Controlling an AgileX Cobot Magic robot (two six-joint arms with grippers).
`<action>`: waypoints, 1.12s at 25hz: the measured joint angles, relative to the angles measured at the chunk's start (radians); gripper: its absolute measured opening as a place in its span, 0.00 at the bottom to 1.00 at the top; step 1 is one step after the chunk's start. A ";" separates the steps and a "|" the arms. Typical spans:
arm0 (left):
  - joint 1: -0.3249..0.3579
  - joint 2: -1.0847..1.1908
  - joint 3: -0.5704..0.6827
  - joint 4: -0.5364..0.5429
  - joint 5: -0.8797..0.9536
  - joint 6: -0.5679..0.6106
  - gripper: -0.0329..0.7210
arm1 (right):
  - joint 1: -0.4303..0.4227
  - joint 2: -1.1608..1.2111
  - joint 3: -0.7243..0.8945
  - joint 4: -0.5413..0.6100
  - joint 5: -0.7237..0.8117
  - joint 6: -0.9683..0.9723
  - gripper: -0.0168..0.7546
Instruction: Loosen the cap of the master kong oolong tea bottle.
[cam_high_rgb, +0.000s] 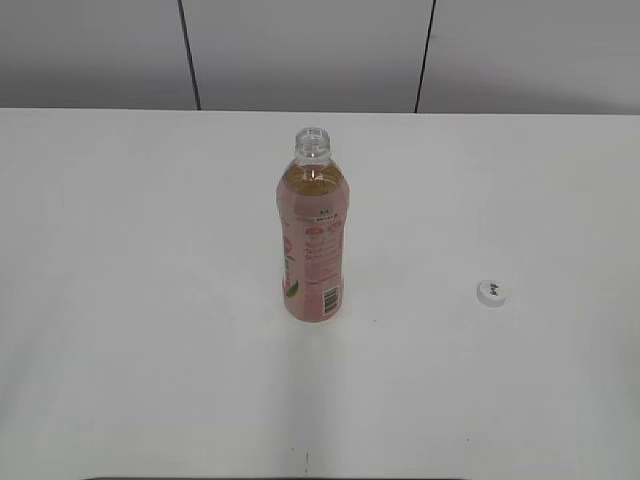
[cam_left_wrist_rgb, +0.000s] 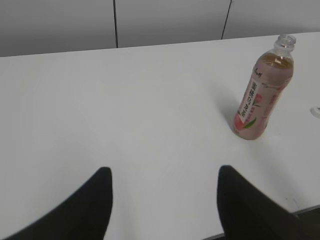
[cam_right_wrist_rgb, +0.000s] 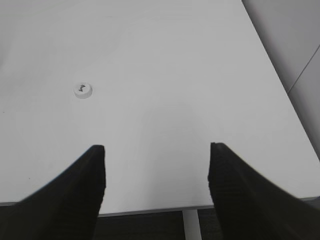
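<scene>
The master kong oolong tea bottle (cam_high_rgb: 313, 236) stands upright mid-table, amber tea behind a pink label, its clear threaded neck bare. In the left wrist view the bottle (cam_left_wrist_rgb: 262, 93) sits far right, well beyond my left gripper (cam_left_wrist_rgb: 163, 175), which is open and empty over bare table. The white cap (cam_high_rgb: 492, 292) lies flat on the table to the bottle's right, apart from it. In the right wrist view the cap (cam_right_wrist_rgb: 83, 90) rests up and left of my right gripper (cam_right_wrist_rgb: 157, 150), open with nothing between its fingers. Neither gripper shows in the exterior view.
The white table (cam_high_rgb: 150, 300) ends at a front edge (cam_right_wrist_rgb: 150, 209) just under the right gripper, with a table leg below. A grey panelled wall (cam_high_rgb: 300, 50) runs behind the table.
</scene>
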 joint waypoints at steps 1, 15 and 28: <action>0.000 0.000 0.000 0.000 0.000 0.000 0.59 | 0.000 0.000 0.000 0.000 0.000 0.001 0.66; 0.196 0.000 0.000 0.000 0.000 0.000 0.54 | 0.007 -0.001 0.000 0.000 -0.001 0.002 0.66; 0.402 0.000 0.000 0.000 0.000 0.002 0.53 | 0.009 -0.001 0.000 0.000 -0.001 0.002 0.66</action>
